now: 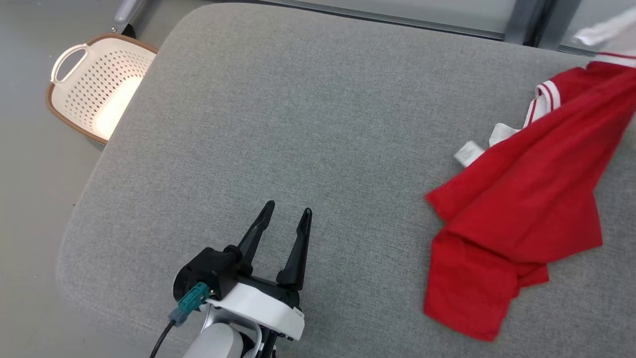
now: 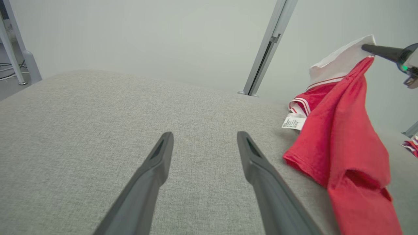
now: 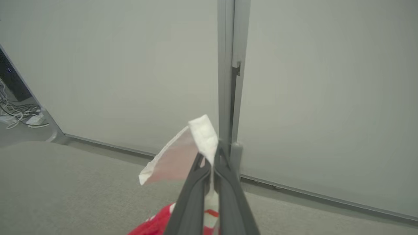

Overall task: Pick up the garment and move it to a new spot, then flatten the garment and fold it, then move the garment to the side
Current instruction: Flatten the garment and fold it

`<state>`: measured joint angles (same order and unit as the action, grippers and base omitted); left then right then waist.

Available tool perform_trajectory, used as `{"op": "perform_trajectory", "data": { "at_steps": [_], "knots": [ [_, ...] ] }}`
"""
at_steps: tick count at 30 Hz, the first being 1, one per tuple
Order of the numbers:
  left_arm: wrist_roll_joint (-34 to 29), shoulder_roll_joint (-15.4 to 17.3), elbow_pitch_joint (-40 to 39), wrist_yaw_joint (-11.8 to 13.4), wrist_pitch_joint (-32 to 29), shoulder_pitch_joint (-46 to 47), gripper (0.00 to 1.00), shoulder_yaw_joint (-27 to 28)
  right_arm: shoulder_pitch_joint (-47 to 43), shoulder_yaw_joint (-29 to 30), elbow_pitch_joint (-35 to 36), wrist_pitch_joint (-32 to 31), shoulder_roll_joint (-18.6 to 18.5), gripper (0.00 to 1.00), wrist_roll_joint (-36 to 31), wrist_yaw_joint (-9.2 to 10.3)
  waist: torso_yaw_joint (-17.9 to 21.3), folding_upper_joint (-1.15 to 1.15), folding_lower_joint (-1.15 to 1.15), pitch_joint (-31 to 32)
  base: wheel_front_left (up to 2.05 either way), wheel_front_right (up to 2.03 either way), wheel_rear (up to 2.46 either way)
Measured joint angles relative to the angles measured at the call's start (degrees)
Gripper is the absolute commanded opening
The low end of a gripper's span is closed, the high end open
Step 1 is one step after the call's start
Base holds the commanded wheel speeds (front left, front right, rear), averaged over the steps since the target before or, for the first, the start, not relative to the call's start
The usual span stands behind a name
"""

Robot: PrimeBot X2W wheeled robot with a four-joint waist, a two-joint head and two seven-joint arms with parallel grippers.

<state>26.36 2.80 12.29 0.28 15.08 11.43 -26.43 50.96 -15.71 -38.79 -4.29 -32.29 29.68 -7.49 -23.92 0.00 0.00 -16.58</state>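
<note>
The garment (image 1: pixel 526 209) is a red shirt with white trim and a white label. It hangs bunched from its raised white sleeve at the upper right down onto the grey cushion (image 1: pixel 318 124). In the left wrist view the garment (image 2: pixel 343 143) drapes at the right. My right gripper (image 3: pixel 210 155) is shut on the white sleeve edge (image 3: pixel 202 133), lifted above the cushion; its dark fingers (image 2: pixel 380 51) pinch the cloth's top in the left wrist view. My left gripper (image 1: pixel 289 211) rests open and empty over the cushion's front middle, well left of the garment.
A cream perforated basket (image 1: pixel 94 84) with a brown rim stands on the floor off the cushion's far left corner. A grey wall with a metal post (image 3: pixel 228 71) runs behind the cushion. Cables lie on the floor at the far left (image 3: pixel 19 116).
</note>
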Motion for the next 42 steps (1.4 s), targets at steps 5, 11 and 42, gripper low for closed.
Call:
{"op": "perform_trajectory", "data": {
  "at_steps": [5,11,42],
  "knots": [
    [0.00,0.02,0.14,0.29,0.01,0.84,1.00,-0.54,2.52,9.75,-15.45,0.85,-2.91,1.00,-10.71,0.00,0.19,0.00,0.00,-0.49,0.00,0.00,0.00],
    [-0.35,0.00,0.75,0.29,0.01,1.70,1.00,0.12,4.63,17.73,-24.26,4.10,0.90,1.00,-21.96,-0.01,1.94,0.00,0.00,-0.11,0.00,0.00,0.00],
    [-3.67,-0.02,1.55,-2.24,0.01,-4.60,1.00,10.44,-30.49,3.20,10.70,16.10,20.62,1.00,-13.79,0.00,15.91,0.00,0.00,12.96,0.00,0.00,0.00]
  ]
}}
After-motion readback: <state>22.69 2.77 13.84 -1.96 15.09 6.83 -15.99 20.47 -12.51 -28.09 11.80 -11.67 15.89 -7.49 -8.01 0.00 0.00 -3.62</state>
